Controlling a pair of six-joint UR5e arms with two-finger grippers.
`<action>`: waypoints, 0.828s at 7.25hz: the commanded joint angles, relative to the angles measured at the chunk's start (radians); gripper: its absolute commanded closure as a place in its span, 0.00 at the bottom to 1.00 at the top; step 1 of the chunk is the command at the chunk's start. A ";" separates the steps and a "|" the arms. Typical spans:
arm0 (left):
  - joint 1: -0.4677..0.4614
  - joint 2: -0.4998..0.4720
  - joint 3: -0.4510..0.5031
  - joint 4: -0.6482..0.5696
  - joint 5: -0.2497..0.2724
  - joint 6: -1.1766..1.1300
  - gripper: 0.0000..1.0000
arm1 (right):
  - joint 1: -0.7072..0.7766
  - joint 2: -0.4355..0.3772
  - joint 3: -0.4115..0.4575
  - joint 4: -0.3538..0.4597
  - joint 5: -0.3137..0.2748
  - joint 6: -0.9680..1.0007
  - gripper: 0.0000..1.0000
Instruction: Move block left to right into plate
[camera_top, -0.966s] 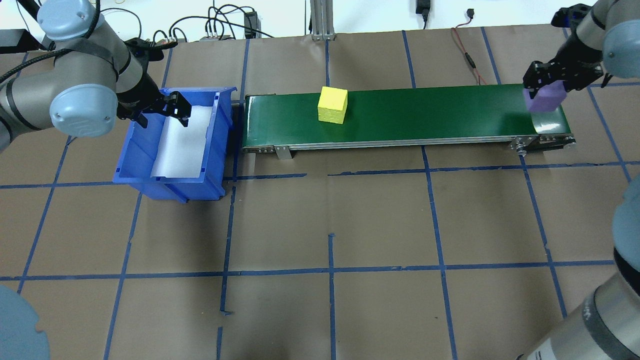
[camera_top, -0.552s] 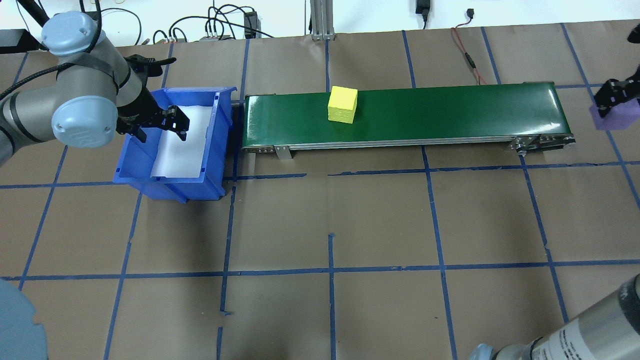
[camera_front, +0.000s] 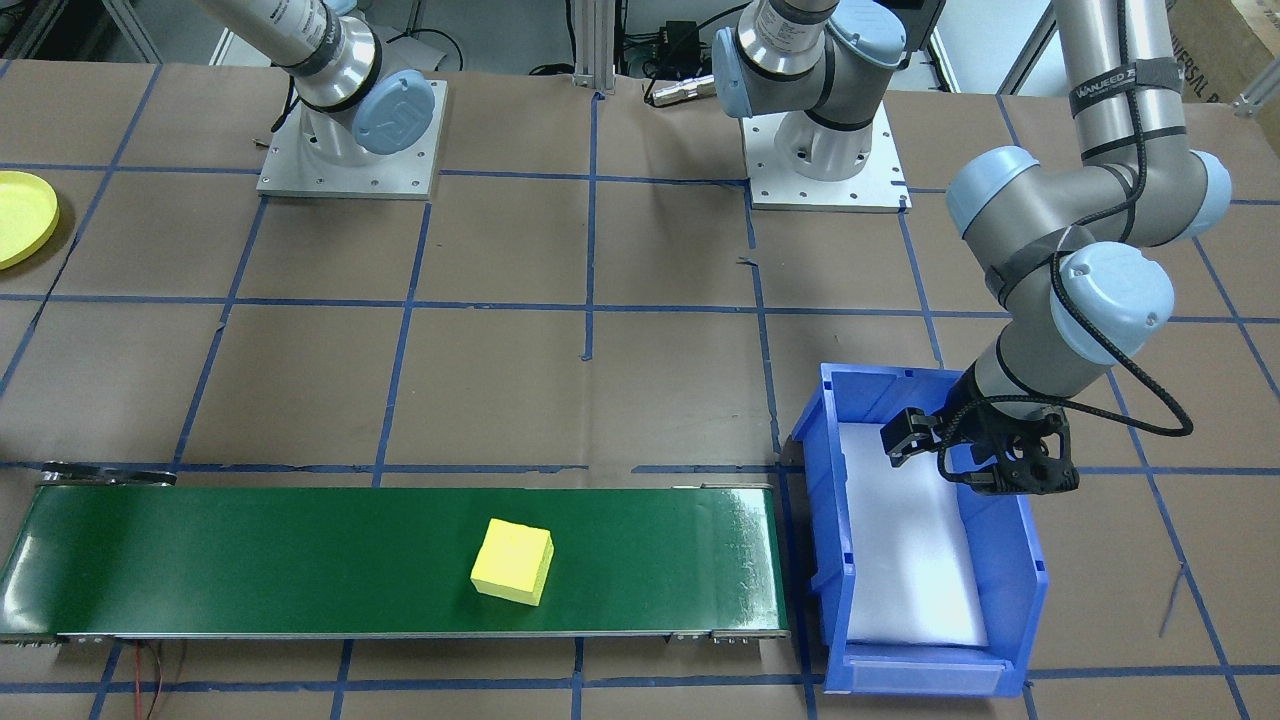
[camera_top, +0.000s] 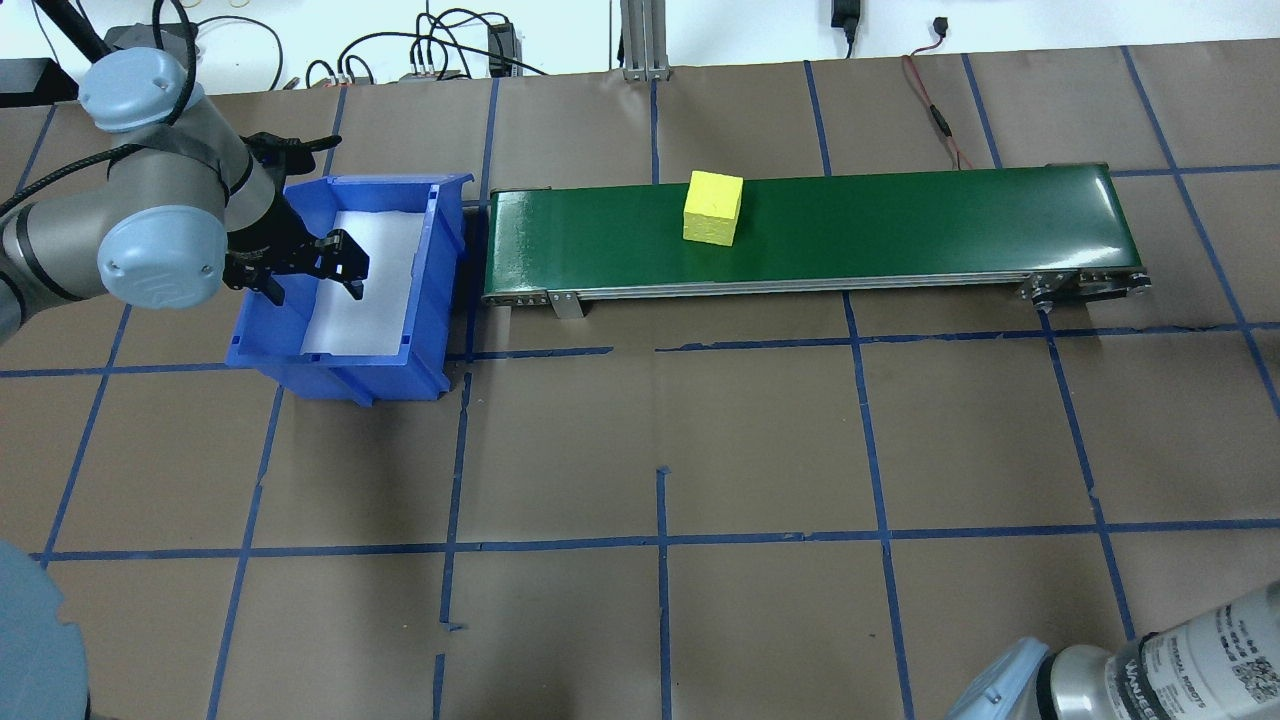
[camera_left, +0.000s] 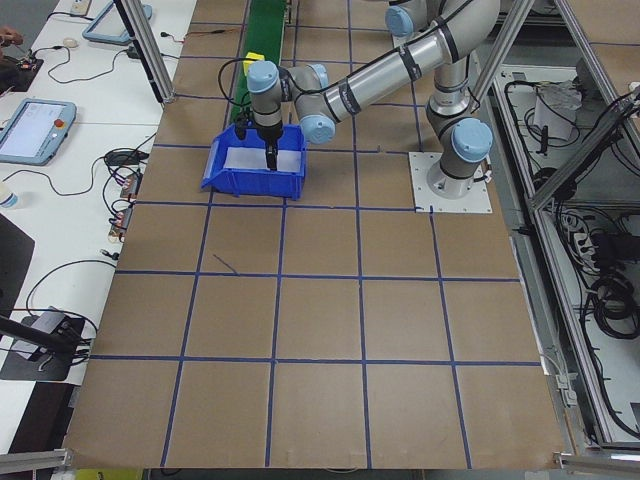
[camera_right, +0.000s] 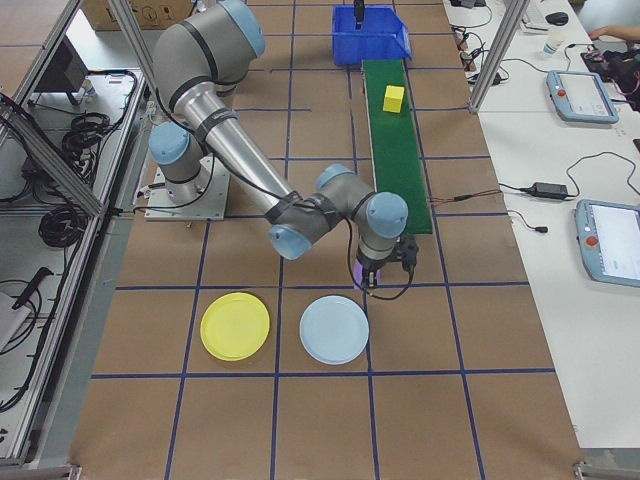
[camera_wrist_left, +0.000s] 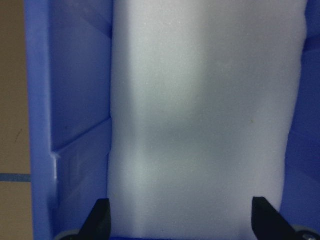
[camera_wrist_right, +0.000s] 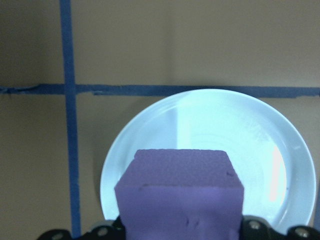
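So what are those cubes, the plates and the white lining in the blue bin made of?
The yellow cube and the purple cube look like soft foam: matte, finely pitted faces with small dents. The pale blue plate and the yellow plate seem to be smooth plastic; the blue one shows glossy glare streaks. The white lining in the blue bin looks like grainy foam sheet, though I can't be sure.

Blue bin (camera_top: 345, 290) with white foam liner (camera_front: 905, 540), green conveyor belt (camera_top: 800, 235), pale blue plate (camera_right: 334, 329)
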 joint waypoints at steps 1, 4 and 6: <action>0.014 0.003 -0.024 0.001 -0.001 -0.015 0.00 | -0.040 0.026 0.015 -0.023 0.002 -0.064 0.69; 0.009 -0.025 0.042 0.031 -0.044 -0.035 0.00 | -0.040 0.017 0.018 -0.026 -0.014 -0.076 0.00; 0.001 -0.039 0.143 0.021 -0.067 -0.048 0.00 | -0.040 0.011 0.014 -0.025 -0.009 -0.068 0.00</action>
